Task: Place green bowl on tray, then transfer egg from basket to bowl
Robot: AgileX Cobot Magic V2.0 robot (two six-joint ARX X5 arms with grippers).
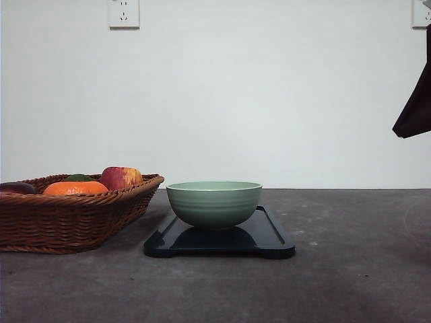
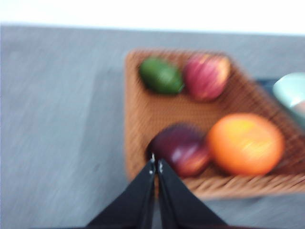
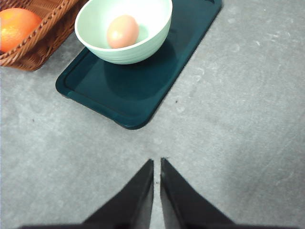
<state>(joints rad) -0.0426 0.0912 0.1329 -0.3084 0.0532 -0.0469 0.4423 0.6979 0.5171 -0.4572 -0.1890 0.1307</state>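
While I look down from my right wrist, this is how the scene lies.

Egg: a tan egg [image 3: 122, 31] rests inside the green bowl [image 3: 125, 28], slightly off centre. From the front, the bowl's wall hides it.

Bowl: it sits upright on the dark tray [image 3: 138, 81], toward the end nearest the basket [image 1: 71, 219].

Tray: flat on the grey table [image 3: 238, 119], just beside the basket but apart from it.

Basket: holds an orange [image 1: 75, 188], a red and yellow apple [image 1: 121, 177], a dark purple fruit [image 2: 180, 149] and a green fruit [image 2: 161, 75].

My right gripper [image 3: 157, 162]: fingers pressed together, pinching nothing, hovering over bare table, well apart from the tray.

My left gripper [image 2: 156, 164]: fingers pressed together, empty, short of the basket's near edge, close to the purple fruit.

Task stage: both steps look done, I judge.

Risk: my left fingers hang close in front of the basket; a careless drop or sweep could knock the fruit or drag the basket against the tray, jolting the bowl and cracking the egg.

Hard to see: the left wrist picture is blurred, so I cannot tell how close my fingertips are to the basket rim. A dark shape [image 1: 414, 101] at the front view's right edge is cut off; it is my right gripper.
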